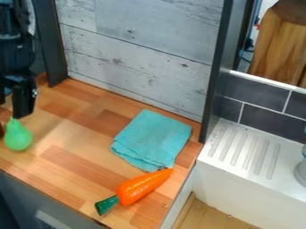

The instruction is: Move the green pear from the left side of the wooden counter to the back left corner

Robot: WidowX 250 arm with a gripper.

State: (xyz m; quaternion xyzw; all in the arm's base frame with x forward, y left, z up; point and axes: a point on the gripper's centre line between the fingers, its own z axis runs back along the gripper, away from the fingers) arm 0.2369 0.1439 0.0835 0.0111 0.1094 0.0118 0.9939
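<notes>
At the left edge, the gripper (11, 112) hangs low over the wooden counter (78, 134), its fingers apart and nothing seen held between them. Just under it stands a green pear (18, 136), stem up, close to the right fingertip; whether they touch I cannot tell. A folded turquoise cloth (153, 139) lies on the counter's right half. In front of the cloth is an orange toy carrot (142, 186), its green end toward the lower left and its narrow tip at the cloth's lower edge.
A grey wood-look panel (137, 49) closes off the back, between a dark post on the left and another dark post (220, 67) on the right. Beyond the counter's right edge are a white ridged drainboard (269, 156) and dark tiles (260, 116).
</notes>
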